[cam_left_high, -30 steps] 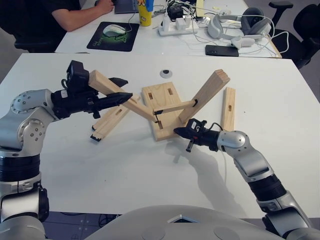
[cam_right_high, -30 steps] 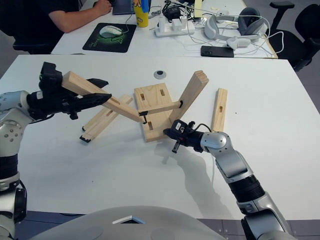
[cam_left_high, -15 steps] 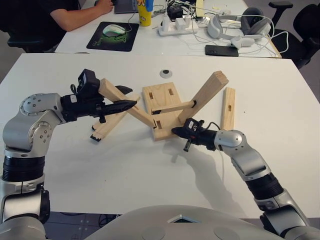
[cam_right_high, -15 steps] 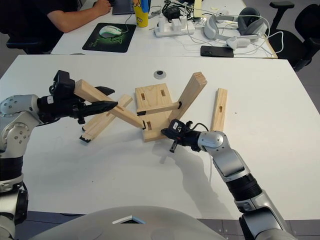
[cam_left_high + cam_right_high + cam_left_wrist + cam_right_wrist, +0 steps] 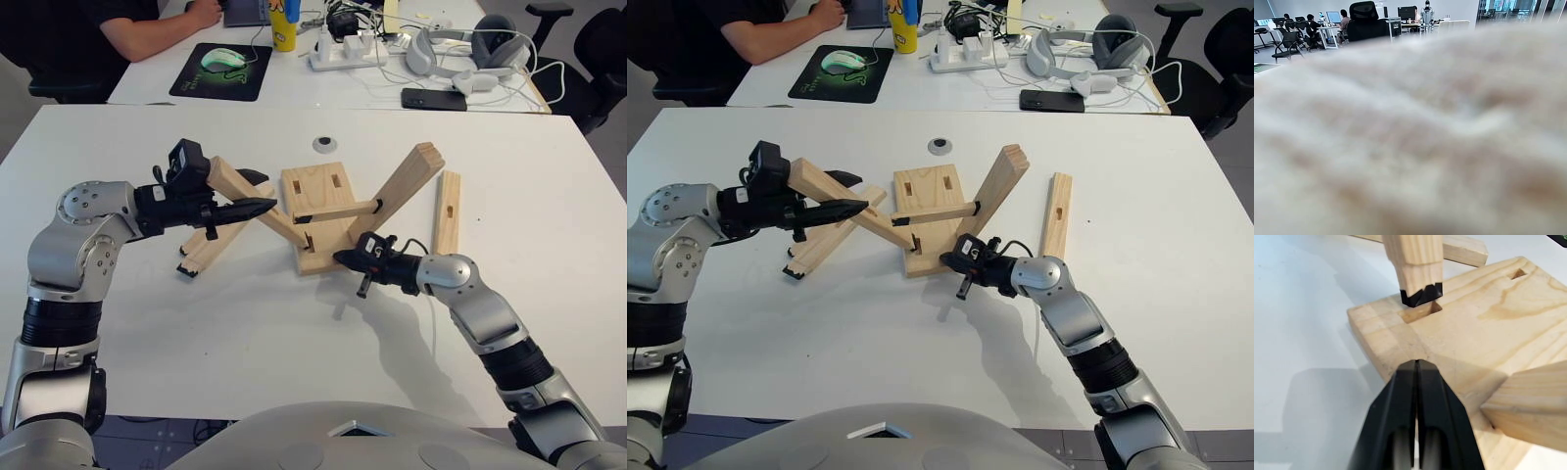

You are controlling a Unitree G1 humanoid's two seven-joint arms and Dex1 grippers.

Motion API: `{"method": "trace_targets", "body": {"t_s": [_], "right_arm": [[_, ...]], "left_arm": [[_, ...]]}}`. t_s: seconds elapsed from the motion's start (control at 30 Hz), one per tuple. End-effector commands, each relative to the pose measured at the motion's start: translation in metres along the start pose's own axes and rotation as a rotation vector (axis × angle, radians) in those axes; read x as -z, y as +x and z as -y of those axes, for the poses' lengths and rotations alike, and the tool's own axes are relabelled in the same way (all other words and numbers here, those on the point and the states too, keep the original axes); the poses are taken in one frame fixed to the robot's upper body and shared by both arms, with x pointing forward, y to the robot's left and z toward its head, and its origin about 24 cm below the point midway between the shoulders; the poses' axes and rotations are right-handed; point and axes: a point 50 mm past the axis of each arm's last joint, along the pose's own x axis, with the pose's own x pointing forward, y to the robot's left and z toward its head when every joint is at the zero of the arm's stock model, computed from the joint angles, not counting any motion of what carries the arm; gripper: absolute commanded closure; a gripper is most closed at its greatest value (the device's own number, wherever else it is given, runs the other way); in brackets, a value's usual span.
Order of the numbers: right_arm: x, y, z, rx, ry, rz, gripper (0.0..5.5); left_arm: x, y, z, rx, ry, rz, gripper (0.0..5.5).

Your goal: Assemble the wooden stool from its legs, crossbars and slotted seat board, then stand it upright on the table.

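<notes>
My left gripper is shut on a wooden leg and holds it slanted above the table. The leg's black-tipped lower end sits right over a slot in the slotted seat board, which lies flat. A second leg leans up from the board, and a crossbar runs from it toward the held leg. My right gripper is shut, its tips against the board's near edge. Blurred wood lies close to the left wrist camera.
A loose slotted leg lies flat to the right of the board. Two more wooden pieces lie left of it, under my left gripper. A small round disc sits behind the board. A cluttered desk stands beyond the table's far edge.
My left arm has swung right and lowered, bringing the held leg's black tip down to the board's slot. The right gripper has slid slightly left along the board's near edge.
</notes>
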Motion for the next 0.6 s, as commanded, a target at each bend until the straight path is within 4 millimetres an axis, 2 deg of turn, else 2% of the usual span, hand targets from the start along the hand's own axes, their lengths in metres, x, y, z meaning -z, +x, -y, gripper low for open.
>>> {"method": "trace_targets", "body": {"t_s": [0.03,0.6], "right_arm": [[0.0209,0.0022,-0.0112,-0.056,0.050,-0.107,5.50],[0.0212,0.0052,-0.0135,-0.066,0.056,-0.111,5.50]], "left_arm": [[0.0075,0.0018,0.0004,0.012,-0.021,-0.041,3.49],[0.0077,0.0104,-0.0015,0.106,0.009,-0.117,3.49]]}}
